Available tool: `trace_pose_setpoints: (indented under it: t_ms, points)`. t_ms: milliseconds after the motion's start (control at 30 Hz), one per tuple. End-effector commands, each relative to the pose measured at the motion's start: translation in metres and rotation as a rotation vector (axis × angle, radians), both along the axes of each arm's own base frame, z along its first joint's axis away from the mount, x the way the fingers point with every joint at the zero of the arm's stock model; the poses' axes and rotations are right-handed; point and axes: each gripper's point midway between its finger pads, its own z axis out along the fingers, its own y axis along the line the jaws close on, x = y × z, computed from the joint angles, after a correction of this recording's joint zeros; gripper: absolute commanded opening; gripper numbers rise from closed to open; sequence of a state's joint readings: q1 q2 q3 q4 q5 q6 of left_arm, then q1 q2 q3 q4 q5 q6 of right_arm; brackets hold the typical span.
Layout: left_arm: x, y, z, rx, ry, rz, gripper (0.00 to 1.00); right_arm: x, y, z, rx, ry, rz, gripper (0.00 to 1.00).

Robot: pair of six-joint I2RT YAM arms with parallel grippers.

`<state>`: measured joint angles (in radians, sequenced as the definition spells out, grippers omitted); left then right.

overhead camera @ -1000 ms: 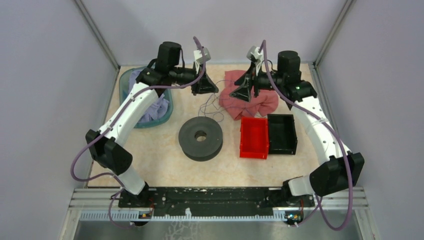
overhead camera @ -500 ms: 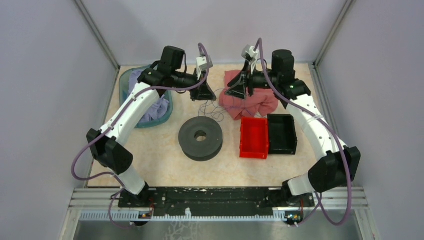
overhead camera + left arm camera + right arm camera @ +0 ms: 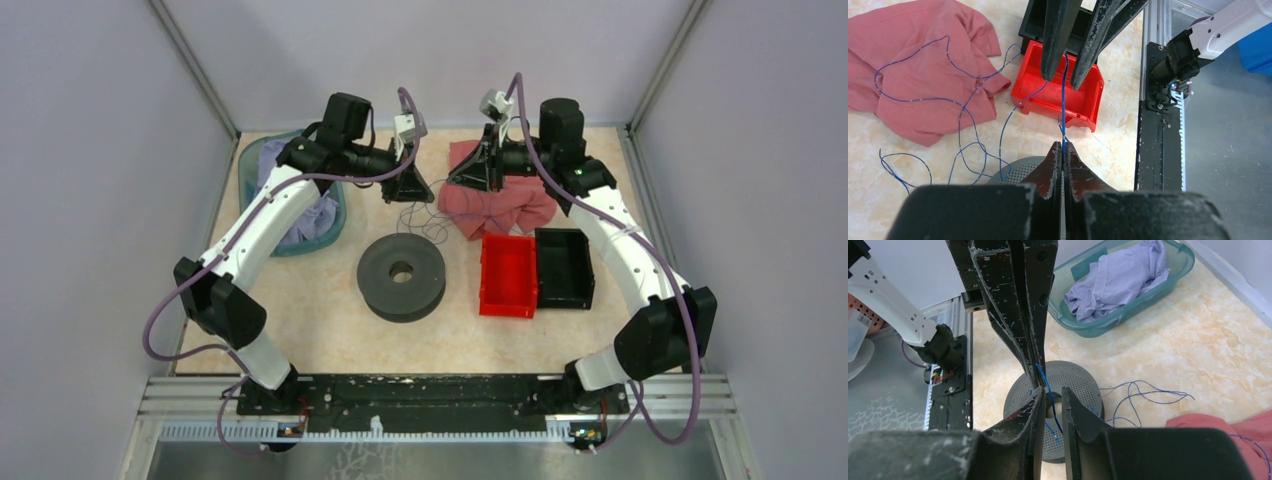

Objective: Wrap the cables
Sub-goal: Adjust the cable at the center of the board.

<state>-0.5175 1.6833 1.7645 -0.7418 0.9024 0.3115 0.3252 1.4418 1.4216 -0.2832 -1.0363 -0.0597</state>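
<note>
L gripper [image 3: 1063,148] had its jaws pressed tight on the thin blue-grey wire cable [image 3: 1064,107], nipped at the very tips. From there a short taut stretch ran straight across to the R gripper [image 3: 1064,80], passing btwn its fingers, which stood slightly apart, not yet biting. Rest of the wire trailed in loose loops over the crumpled pink cloth [image 3: 913,65] and marble-pattern tabletop [image 3: 1108,145], near the black round spool [image 3: 401,277]. Vs a sec earlier: R arm had swung in closer to L, jaws narrowed round the wire.

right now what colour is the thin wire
The wire is blue, clearest in the left wrist view.
</note>
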Motion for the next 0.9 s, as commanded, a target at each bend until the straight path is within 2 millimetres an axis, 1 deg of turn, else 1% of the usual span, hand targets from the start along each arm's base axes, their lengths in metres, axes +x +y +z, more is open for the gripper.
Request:
trace_pose_setpoints:
  t_ms: [0,100,267,433,567,700,800,867]
  points:
    - [-0.006,-0.002,-0.001,-0.006,-0.002,-0.033,0.0,-0.006,0.004,0.016,0.025,-0.067,0.041,0.18]
    - [-0.007,-0.002,0.0,-0.007,-0.003,-0.034,0.0,-0.006,0.004,0.011,0.01,-0.067,0.04,0.19]
    - [-0.009,-0.001,0.0,-0.011,-0.006,-0.041,0.0,-0.007,0.002,0.004,-0.013,-0.069,0.042,0.24]
    - [-0.011,0.0,0.001,-0.012,-0.014,-0.044,0.0,-0.007,0.0,-0.002,-0.036,-0.077,0.038,0.25]
    - [-0.012,0.001,0.0,-0.009,-0.02,-0.043,0.0,-0.008,-0.003,-0.004,-0.05,-0.093,0.036,0.24]
    - [-0.012,0.002,0.0,-0.009,-0.022,-0.041,0.0,-0.009,-0.004,-0.005,-0.058,-0.102,0.031,0.2]
    - [-0.012,0.001,0.001,-0.012,-0.022,-0.041,0.0,-0.011,-0.004,-0.006,-0.055,-0.098,0.04,0.14]
    - [-0.012,0.001,0.001,-0.013,-0.019,-0.043,0.0,-0.012,-0.004,-0.007,-0.054,-0.096,0.043,0.13]
